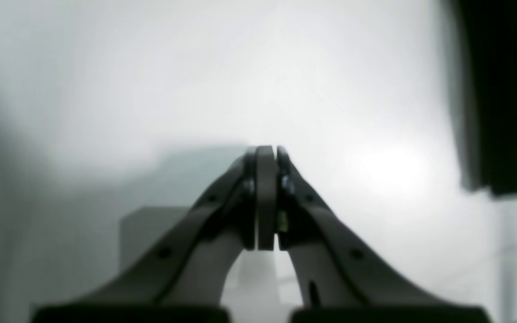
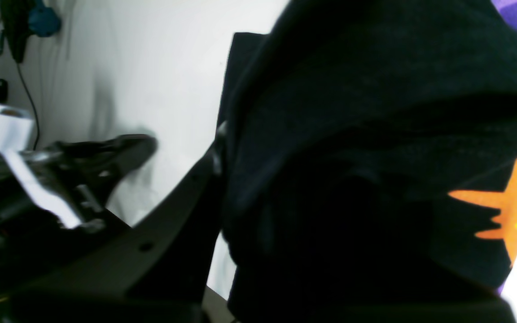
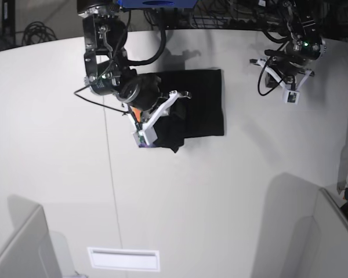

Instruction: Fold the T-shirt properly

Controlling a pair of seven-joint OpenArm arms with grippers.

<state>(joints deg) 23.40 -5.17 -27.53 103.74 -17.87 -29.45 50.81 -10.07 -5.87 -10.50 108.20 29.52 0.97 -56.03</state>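
Black cloth of the T-shirt (image 3: 197,104) lies partly folded on the white desk (image 3: 220,197), its near-left edge bunched and lifted by the right pincer (image 3: 162,119), clamped on the fabric with orange print showing. That fold should probably be carried flat across, edges matched, before letting go. Left pincer (image 1: 267,154) hangs well apart, pressed together and empty.

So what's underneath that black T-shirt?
The T-shirt lies on the white table, which shows all around it. The right gripper lifts a bunched fold, exposing orange and purple print. Anything beneath the flat part is hidden.
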